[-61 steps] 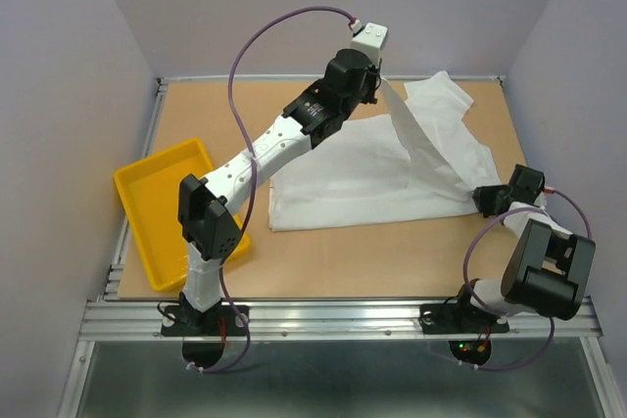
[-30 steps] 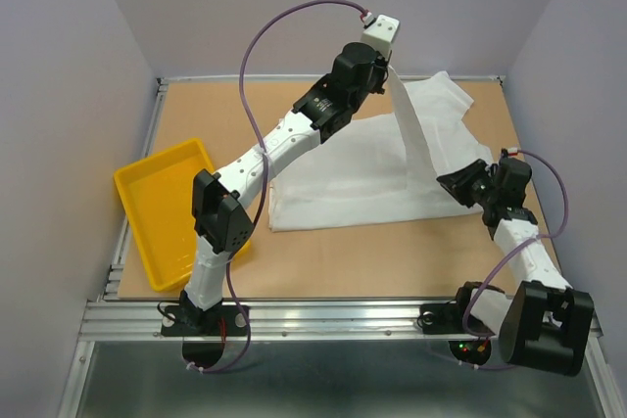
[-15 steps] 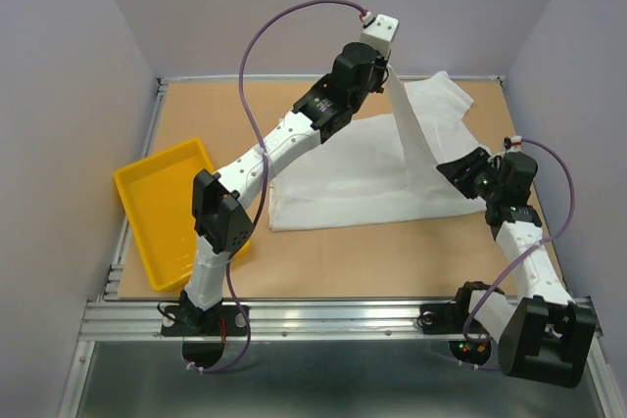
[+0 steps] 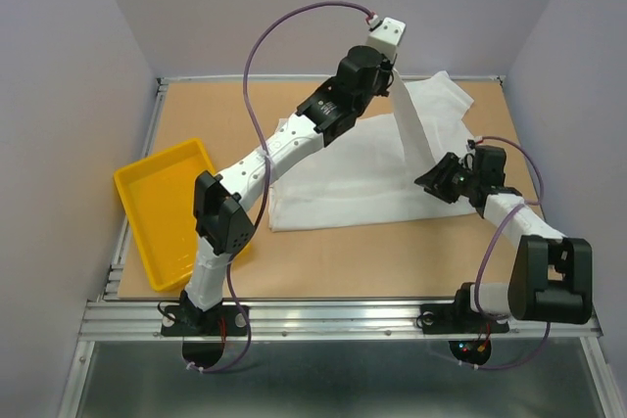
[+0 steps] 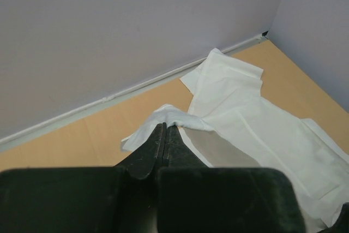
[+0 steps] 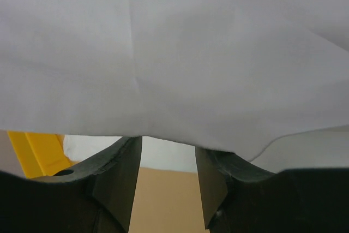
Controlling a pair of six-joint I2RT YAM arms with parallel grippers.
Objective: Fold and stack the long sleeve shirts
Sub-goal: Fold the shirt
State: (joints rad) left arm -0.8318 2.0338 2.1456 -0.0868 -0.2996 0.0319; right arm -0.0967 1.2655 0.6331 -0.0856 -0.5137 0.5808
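At left gripper (image 5: 163,141): pressed tight shut on pinch of white shirt (image 4: 338,178), held high by back wall, strip of cloth slanting down from there toward right gripper (image 4: 433,183). At right gripper: fingers (image 6: 117,181) parted wide, nothing clamped (shirt edge draped just above tips, contact unclear). Rest of white shirt: flat on table (image 4: 392,256), centre to far right corner, rumpled toward back. Yellow tray (image 4: 157,203): at left edge, well apart from shirt.
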